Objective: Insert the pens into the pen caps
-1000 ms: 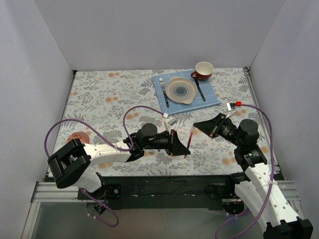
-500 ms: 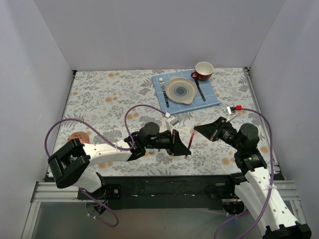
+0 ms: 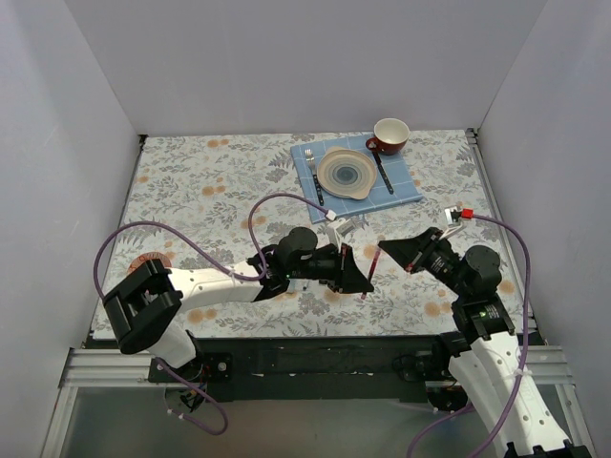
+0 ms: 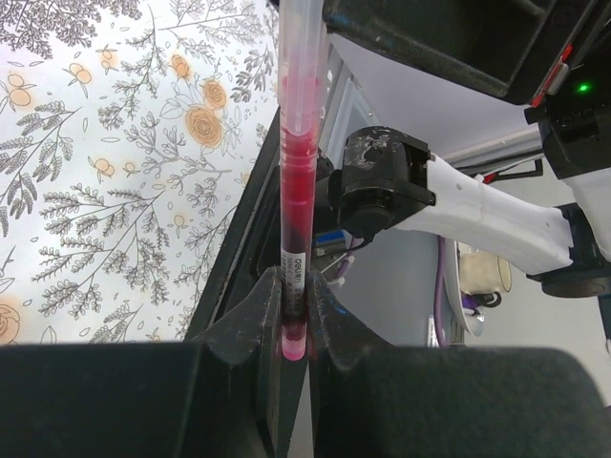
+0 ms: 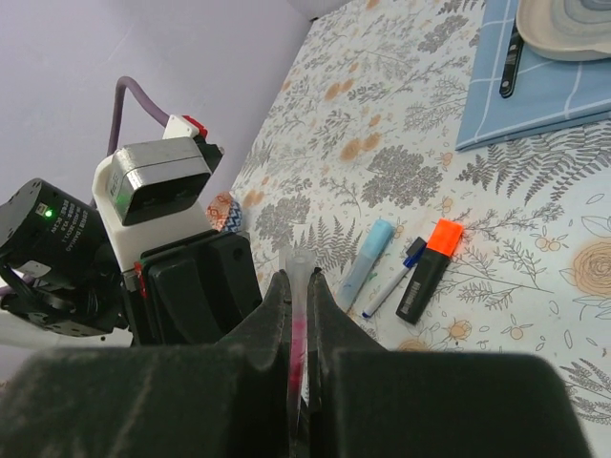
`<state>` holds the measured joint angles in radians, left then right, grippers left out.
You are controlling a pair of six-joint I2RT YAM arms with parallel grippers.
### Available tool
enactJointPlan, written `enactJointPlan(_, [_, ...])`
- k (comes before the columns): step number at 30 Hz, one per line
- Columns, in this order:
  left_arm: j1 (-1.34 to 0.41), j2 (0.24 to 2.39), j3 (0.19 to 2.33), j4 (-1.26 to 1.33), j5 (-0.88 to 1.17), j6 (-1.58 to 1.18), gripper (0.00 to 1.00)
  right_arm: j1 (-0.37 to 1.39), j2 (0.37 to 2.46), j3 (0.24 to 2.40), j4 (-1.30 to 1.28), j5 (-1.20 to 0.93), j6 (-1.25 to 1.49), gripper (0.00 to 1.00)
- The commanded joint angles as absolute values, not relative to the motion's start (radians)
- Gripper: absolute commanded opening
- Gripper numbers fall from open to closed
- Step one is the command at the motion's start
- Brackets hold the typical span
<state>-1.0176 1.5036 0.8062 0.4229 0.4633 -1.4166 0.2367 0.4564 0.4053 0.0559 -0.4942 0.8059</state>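
Left claw (image 4: 294,286) clamped on the rear end of the red pen (image 4: 298,181). Right claw (image 5: 298,279) pinched shut on the clear cap (image 5: 299,258), which meets the pen's tip.

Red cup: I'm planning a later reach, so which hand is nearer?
Right. The right hand is almost straight in front of the red cup; the left hand is farther toward the near edge, slightly left.

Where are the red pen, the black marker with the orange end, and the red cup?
red pen (image 4: 298,181), left wrist view, its red middle.
black marker (image 5: 418,286), right wrist view, its black body.
red cup (image 3: 390,135), top view, its white inside.
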Motion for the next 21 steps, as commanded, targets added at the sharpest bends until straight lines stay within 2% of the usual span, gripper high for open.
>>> enactJointPlan(1, [-0.979, 1.503, 0.910, 0.462, 0.370, -1.373, 0.00, 0.250, 0.426, 0.356, 0.000, -0.588, 0.799, 0.01])
enactJointPlan(4, [-0.976, 1.508, 0.934, 0.448, 0.371, -1.332, 0.00, 0.250, 0.422, 0.356, 0.002, -0.594, 0.827, 0.01])
enactJointPlan(5, [-0.976, 1.506, 0.937, 0.437, 0.373, -1.321, 0.00, 0.250, 0.428, 0.360, 0.006, -0.595, 0.850, 0.05])
enactJointPlan(8, [-0.974, 1.488, 0.942, 0.416, 0.405, -1.286, 0.00, 0.250, 0.451, 0.393, 0.014, -0.584, 0.876, 0.20])
enactJointPlan(9, [-0.974, 1.471, 0.939, 0.411, 0.413, -1.279, 0.00, 0.250, 0.459, 0.425, 0.009, -0.577, 0.885, 0.29])
enactJointPlan(12, [-0.974, 1.434, 0.911, 0.388, 0.416, -1.262, 0.00, 0.250, 0.489, 0.471, 0.034, -0.555, 0.897, 0.47])
enactJointPlan(18, [-0.974, 1.312, 0.789, 0.394, 0.379, -1.262, 0.00, 0.250, 0.563, 0.578, 0.113, -0.560, 0.885, 0.67])
enactJointPlan(21, [-0.971, 1.272, 0.752, 0.394, 0.379, -1.264, 0.00, 0.250, 0.609, 0.613, 0.194, -0.607, 0.870, 0.73])
